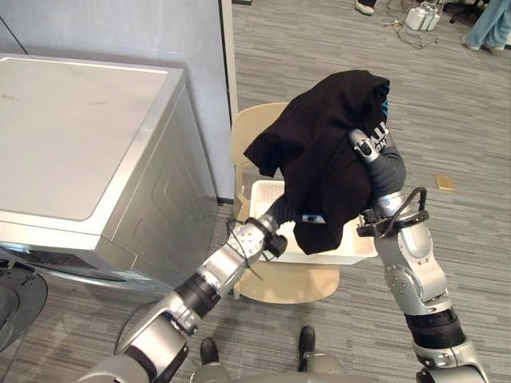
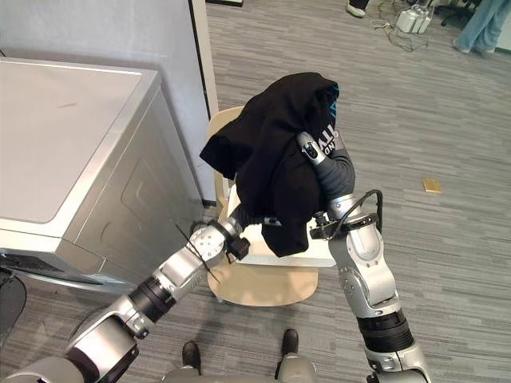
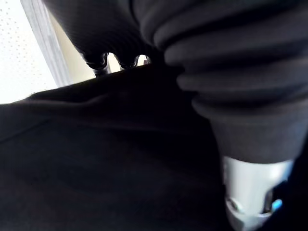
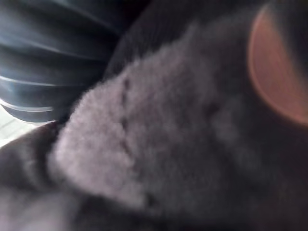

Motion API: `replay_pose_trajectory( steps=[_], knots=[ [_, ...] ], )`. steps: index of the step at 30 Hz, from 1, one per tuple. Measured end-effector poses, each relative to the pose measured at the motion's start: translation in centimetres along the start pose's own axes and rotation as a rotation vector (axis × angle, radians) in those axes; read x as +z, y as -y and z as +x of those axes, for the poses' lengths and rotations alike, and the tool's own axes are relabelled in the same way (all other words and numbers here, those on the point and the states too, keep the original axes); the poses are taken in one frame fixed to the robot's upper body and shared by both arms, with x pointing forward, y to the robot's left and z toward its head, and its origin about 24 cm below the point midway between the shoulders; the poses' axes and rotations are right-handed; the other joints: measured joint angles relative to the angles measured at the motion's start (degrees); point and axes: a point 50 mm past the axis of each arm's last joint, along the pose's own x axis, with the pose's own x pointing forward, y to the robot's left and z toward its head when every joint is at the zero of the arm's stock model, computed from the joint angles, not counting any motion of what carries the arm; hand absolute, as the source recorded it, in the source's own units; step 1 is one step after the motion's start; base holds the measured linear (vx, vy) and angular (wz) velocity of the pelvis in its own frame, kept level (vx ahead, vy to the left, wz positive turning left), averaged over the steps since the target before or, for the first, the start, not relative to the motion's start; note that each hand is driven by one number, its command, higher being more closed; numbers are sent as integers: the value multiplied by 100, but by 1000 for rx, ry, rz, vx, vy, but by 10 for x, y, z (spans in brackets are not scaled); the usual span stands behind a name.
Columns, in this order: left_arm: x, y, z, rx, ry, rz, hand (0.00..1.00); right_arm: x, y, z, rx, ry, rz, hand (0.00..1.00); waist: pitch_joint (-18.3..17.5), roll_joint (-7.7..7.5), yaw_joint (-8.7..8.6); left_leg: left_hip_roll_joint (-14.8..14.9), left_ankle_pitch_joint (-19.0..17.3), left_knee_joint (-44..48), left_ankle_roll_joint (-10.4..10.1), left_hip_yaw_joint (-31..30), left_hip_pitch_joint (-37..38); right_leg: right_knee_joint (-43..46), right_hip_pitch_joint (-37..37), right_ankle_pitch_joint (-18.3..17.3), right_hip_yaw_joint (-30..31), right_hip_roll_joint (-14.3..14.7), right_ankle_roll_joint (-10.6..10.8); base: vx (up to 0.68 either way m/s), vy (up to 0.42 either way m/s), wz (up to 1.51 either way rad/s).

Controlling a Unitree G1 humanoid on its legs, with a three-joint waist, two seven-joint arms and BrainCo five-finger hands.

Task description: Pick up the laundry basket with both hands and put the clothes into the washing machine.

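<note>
Both head eyes look steeply down from above the arms, set slightly apart sideways. They share the washing machine (image 1: 80, 136) at left, the chair (image 1: 287, 283) bearing the basket (image 1: 267, 198), and the raised black garment (image 1: 319, 152) in the middle. The left wrist camera sits right against that cloth, looking along it, while the right wrist camera is so close that it seems to face fuzzy dark fabric.
</note>
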Motion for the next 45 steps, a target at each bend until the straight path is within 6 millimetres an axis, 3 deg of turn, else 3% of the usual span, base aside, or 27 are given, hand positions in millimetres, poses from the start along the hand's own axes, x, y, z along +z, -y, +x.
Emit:
replay_pose_trajectory(
  steps=[3,4,13,14,19,26,30,34,41,45],
  knots=[
    [3,-2,1,13,19,-69,0,-6,-8,-1,0,-16,34,100,54,84,-25,-18,1,-13,2,22,-10,-13,-29,12,10,-10,14,1,6,-1],
    [3,-2,1,13,21,-79,100,-8,-10,-2,3,-21,42,100,65,102,-37,-17,1,-17,2,24,-10,-19,-31,12,12,-8,15,0,0,0],
    [9,-1,1,13,50,-66,100,-20,-18,-14,9,-75,97,100,75,118,-110,-20,1,-38,2,70,30,-43,-28,12,49,-3,14,5,1,-2],
    [10,-1,1,29,57,-59,100,-22,-18,-16,2,-79,104,0,75,118,-113,-20,1,-43,2,86,51,-43,-26,13,68,-1,14,0,1,-8],
    [22,-9,2,137,134,-43,100,-28,-19,-25,-31,-101,123,0,76,120,-143,-20,-2,-71,1,108,123,-61,20,18,135,8,21,-2,1,-3],
    [30,-19,-2,299,199,108,100,-32,-17,-35,-68,-120,134,0,79,125,-136,-24,-2,-92,1,140,168,-97,42,50,166,15,24,2,2,-2],
    [43,-35,-7,404,253,132,100,-36,-16,-41,-103,-138,143,0,75,136,-148,-25,-2,-105,1,169,244,-230,146,117,172,31,24,6,3,-5],
    [58,-50,-16,539,315,328,100,-41,-10,-52,-144,-180,130,0,42,202,-148,-26,-2,-135,0,167,330,-414,315,194,172,45,38,1,0,1],
    [54,-68,-49,724,336,346,100,-54,18,-75,-317,-260,56,0,-77,391,-136,3,-4,-207,-3,129,531,-668,628,258,129,109,33,1,0,0],
    [46,-82,-86,899,329,281,100,-63,48,-98,-545,-308,10,0,-96,424,-124,29,-16,-137,-8,70,609,-709,802,264,70,127,30,-2,-5,5]
  ],
)
